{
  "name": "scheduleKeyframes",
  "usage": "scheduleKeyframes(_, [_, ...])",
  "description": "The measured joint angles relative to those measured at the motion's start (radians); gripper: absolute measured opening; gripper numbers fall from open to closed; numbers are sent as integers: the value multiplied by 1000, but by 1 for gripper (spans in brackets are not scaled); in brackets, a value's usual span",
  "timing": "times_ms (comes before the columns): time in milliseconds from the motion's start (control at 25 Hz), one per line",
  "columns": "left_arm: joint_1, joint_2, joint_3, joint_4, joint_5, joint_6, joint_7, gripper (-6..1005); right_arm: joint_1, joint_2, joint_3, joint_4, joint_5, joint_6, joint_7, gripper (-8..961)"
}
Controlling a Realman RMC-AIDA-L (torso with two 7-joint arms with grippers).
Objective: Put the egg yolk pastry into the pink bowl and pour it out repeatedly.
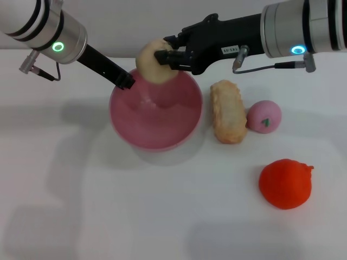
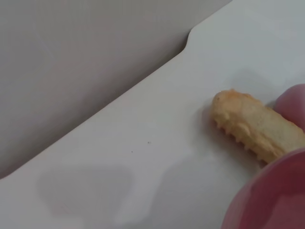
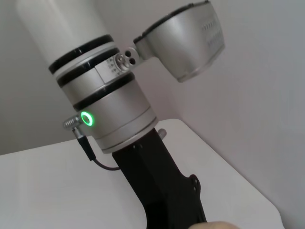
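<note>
The pale egg yolk pastry (image 1: 147, 66) hangs over the far rim of the pink bowl (image 1: 157, 127), and my right gripper (image 1: 164, 57) is shut on it from the right. A sliver of the pastry (image 3: 215, 224) shows in the right wrist view. My left gripper (image 1: 126, 82) reaches in from the upper left, its black fingers closed on the bowl's far-left rim. The bowl is held upright above the white table and is empty inside. Its rim (image 2: 274, 193) fills a corner of the left wrist view.
A long golden-brown bread piece (image 1: 228, 111) lies right of the bowl, with a pink ball with a green mark (image 1: 264, 116) beside it. A red-orange fruit (image 1: 285, 183) sits at the front right. The bread (image 2: 257, 126) also appears in the left wrist view.
</note>
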Motion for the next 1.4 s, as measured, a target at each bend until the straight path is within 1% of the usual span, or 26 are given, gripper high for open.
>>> scheduleKeyframes(120, [0,0,0,-2,0,-3,0,41,-8,1,8,-10,4,3,1,197])
scheduleKeyframes(320, [0,1,0,-3,2,-10,0,41,-32,0,25,-42,7,4,-2,373])
scheduleKeyframes(400, [2,2,0,-4,2,-16,0,42,-54,0,32,-68,8,17,-6,455])
scheduleKeyframes(480, [7,2,6,-4,6,-37,20,42,-89,1,37,-105,15,45,-18,550])
scheduleKeyframes(560, [10,1,11,-4,7,-45,37,42,-148,2,40,-150,54,91,-52,645])
scheduleKeyframes(600, [14,0,21,-2,7,-55,53,42,-182,2,41,-169,101,115,-87,652])
scheduleKeyframes(680, [30,-3,81,3,5,-127,84,42,-251,4,49,-189,222,146,-188,666])
scheduleKeyframes(720, [36,-3,102,3,4,-157,84,42,-285,4,56,-190,313,154,-263,672])
scheduleKeyframes(760, [36,-3,102,3,4,-157,84,42,-320,5,63,-181,413,156,-344,679])
scheduleKeyframes(800, [53,-6,165,8,0,-235,86,42,-352,5,67,-164,523,156,-435,686])
scheduleKeyframes(880, [70,-10,213,15,-4,-300,83,42,-406,3,69,-119,730,154,-614,686])
scheduleKeyframes(920, [87,-11,248,21,-17,-353,79,42,-430,3,70,-93,820,153,-707,686])
scheduleKeyframes(1000, [117,-12,300,29,-56,-453,78,42,-470,4,73,-38,963,152,-868,686])
scheduleKeyframes(1160, [209,-11,442,43,-151,-725,86,42,-503,6,89,96,1207,150,-1100,686])
scheduleKeyframes(1240, [239,-11,486,51,-161,-801,86,42,-508,6,104,166,1329,143,-1188,686])
scheduleKeyframes(1320, [292,-11,570,69,-167,-941,86,42,-507,3,124,221,1415,124,-1239,686])
scheduleKeyframes(1400, [344,-11,650,80,-165,-1074,87,42,-498,1,150,262,1459,103,-1260,687])
